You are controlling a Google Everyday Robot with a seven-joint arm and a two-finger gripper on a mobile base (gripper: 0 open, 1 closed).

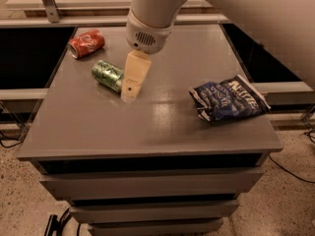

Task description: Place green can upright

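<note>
Filling most of the view is a grey table (162, 127) with shallow drawers (147, 186) stacked under its top; its base is cut off by the lower edge. The robot's white arm (256, 18) comes in from the upper right, and most of it runs out of view there. It ends in a round vented wrist housing (147, 31) above the table's left-centre.

A dark blue crumpled chip bag (229, 100) lies flat near the right edge, its print only partly readable.

The beige gripper (130, 93) points down from the housing, its tip well above the tabletop. It shows as a single wedge from this side, so whether it is spread or pressed together cannot be told.

The green can (107, 75) lies on its side on the left half of the table, just left of the gripper. Its near end meets the gripper's edge in the view, and actual contact cannot be judged.

A red can (87, 43) lies on its side near the far left corner, apart from the green one.
</note>
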